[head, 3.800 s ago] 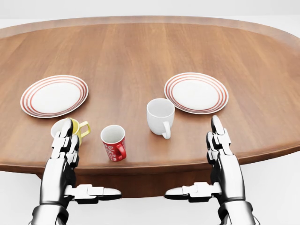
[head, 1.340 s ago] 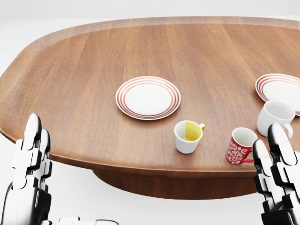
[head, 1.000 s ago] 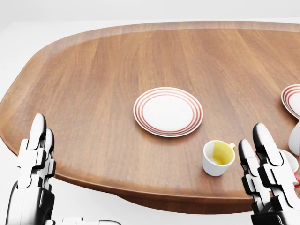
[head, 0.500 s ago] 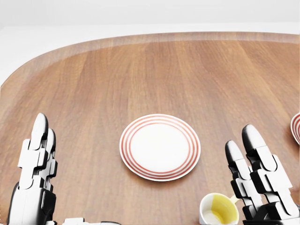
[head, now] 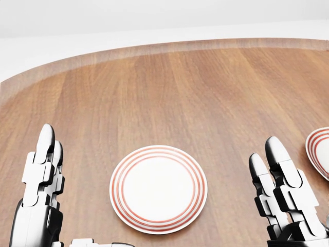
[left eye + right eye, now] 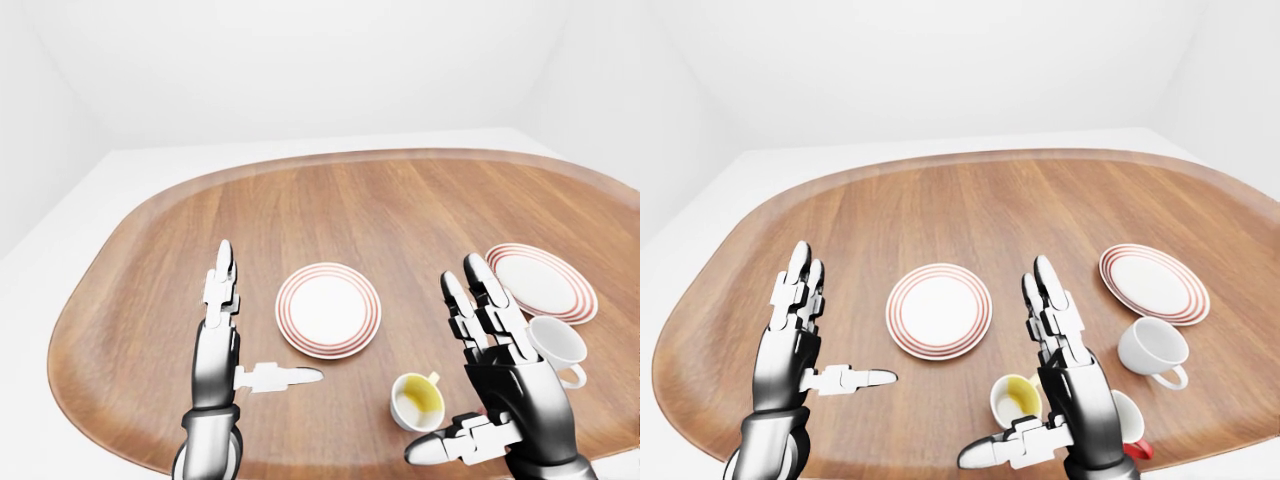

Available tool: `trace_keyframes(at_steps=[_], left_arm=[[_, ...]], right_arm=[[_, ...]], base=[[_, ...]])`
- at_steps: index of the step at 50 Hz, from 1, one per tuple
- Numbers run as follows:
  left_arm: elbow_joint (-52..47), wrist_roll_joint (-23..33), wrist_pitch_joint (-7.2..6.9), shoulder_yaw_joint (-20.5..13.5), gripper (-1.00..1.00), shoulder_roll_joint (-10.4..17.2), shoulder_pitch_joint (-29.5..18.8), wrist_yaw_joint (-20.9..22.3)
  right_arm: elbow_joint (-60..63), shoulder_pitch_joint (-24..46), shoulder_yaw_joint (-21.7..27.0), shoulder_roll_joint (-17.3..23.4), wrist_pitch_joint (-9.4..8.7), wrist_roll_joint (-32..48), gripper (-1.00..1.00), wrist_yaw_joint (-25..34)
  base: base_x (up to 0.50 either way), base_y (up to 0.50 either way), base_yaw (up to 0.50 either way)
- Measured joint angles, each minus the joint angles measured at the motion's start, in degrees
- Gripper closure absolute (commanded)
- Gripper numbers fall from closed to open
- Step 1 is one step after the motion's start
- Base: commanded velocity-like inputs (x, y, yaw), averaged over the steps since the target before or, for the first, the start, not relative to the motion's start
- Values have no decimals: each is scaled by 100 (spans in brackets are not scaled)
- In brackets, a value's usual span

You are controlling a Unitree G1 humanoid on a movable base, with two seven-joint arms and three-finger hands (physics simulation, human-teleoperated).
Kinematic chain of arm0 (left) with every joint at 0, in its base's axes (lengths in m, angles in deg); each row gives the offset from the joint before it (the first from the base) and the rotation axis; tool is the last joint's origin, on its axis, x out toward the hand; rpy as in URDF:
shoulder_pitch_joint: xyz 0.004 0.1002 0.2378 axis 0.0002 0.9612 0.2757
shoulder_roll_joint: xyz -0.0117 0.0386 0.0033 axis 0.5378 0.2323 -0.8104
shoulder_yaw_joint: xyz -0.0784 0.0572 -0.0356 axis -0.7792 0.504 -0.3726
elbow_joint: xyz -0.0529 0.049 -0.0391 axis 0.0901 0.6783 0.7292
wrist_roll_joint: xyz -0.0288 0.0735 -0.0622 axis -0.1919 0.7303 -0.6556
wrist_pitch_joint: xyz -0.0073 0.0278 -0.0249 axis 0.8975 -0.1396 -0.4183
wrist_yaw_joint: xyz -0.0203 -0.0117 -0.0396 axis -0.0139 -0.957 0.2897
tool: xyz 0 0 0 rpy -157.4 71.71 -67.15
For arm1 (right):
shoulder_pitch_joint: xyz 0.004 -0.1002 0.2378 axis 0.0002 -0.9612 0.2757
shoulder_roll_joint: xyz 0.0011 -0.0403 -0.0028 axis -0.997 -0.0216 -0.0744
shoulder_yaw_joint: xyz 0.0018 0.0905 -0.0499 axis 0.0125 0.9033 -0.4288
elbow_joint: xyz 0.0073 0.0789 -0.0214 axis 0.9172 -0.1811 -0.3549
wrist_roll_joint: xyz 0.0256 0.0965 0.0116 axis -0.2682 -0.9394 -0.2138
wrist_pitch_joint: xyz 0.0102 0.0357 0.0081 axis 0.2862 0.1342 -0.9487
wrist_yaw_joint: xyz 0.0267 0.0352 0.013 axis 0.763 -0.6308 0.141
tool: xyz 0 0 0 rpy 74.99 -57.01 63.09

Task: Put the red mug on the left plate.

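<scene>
The red mug (image 6: pixel 1134 432) shows only as a sliver at the bottom right of the right-eye view, mostly hidden behind my right hand; the head view does not show it. The left plate (image 6: pixel 939 310), white with red rings, lies bare on the table (image 6: pixel 970 210), between my two hands. My left hand (image 6: pixel 835 330) is raised left of the plate, fingers straight, open and holding nothing. My right hand (image 6: pixel 1010 360) is also open, raised over the mugs, right of the plate.
A white mug with a yellow inside (image 6: pixel 1015 398) stands just left of my right hand. A plain white mug (image 6: pixel 1152 350) stands below the right plate (image 6: pixel 1153 283). The table's near edge curves close under my hands.
The camera has moved in over the table: the left plate has slid down the head view and the yellow-lined mug has dropped out of its bottom edge. Both hands remain open.
</scene>
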Motion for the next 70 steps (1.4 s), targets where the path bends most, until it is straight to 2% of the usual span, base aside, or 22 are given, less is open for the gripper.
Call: trace_keyframes(at_steps=[17,28,29,31,32,33,36,41,46,48,55,65,70], left_arm=[[-7,2,-32,2,-100,-3,-20,21],[1,12,-36,7,-100,-6,-29,22],[0,14,-39,8,-100,-7,-30,21],[0,19,-42,10,-100,-7,-32,18],[5,22,-40,11,-100,-7,-33,15],[14,21,-35,7,-100,-8,-35,12],[38,23,-27,0,-100,-14,-45,3],[98,47,-31,1,-100,-29,-83,-19],[167,66,-49,-6,-100,-46,-141,-29],[209,73,-55,-9,-100,-55,-173,-28],[282,96,-76,-14,-100,-77,-228,-23],[344,99,-98,-38,-100,-96,-284,-6],[374,112,-122,-38,-100,-111,-322,6]], right_arm=[[18,-43,-55,54,72,228,-100,-149],[-10,4,-37,73,24,237,-100,-165],[4,38,-16,74,-33,222,-100,-156],[94,187,90,94,-259,230,-100,-111],[160,322,188,116,-459,276,-100,-91],[226,519,326,172,-737,349,-100,-58],[358,1244,724,480,-740,814,-100,224],[400,2256,950,1071,-740,2335,-100,1085],[-69,2778,1273,1420,-740,4024,-100,1978],[-345,2885,1511,1551,-740,4667,-100,2091],[-1184,3153,2476,1885,-421,6150,-100,2091],[-2111,3047,3378,1973,260,6988,-100,2091],[-2364,2762,3736,1793,260,7162,-100,2091]], base=[[52,19,0],[48,17,0],[0,0,0],[0,0,0],[0,0,0],[0,0,0],[0,0,0],[0,0,0],[0,0,0],[0,0,0],[0,0,0],[0,0,0],[0,0,0]])
